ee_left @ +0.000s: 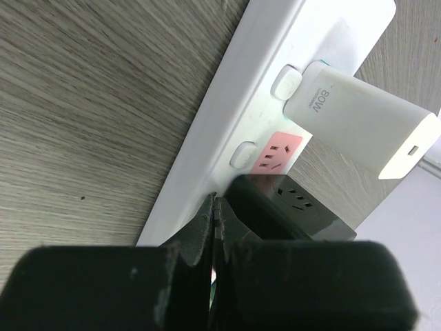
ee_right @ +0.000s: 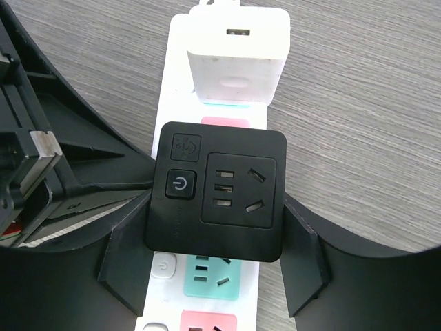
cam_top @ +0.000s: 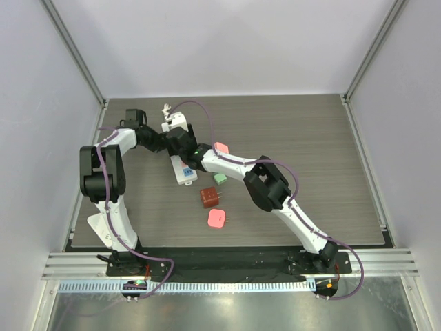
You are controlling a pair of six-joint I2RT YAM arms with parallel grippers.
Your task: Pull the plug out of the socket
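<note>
The white power strip (cam_top: 185, 174) lies at the table's middle left, with pink and green outlets showing in the right wrist view (ee_right: 178, 96). A black square plug (ee_right: 217, 189) with a power button sits on the strip, also seen in the left wrist view (ee_left: 293, 203). My right gripper (ee_right: 215, 234) is shut on this plug, one finger (ee_right: 127, 255) on each side; I cannot tell whether it is seated or lifted. My left gripper (ee_left: 216, 203) is shut, its tips resting on the strip's edge (ee_left: 227, 117) beside the black plug. The two grippers meet over the strip (cam_top: 173, 143).
A white 80W charger (ee_left: 358, 117) is plugged in at the strip's far end (ee_right: 238, 55). Loose on the table near the strip are a maroon plug (cam_top: 209, 198), a pink plug (cam_top: 217, 218), a green plug (cam_top: 220, 178) and another pink plug (cam_top: 221, 147).
</note>
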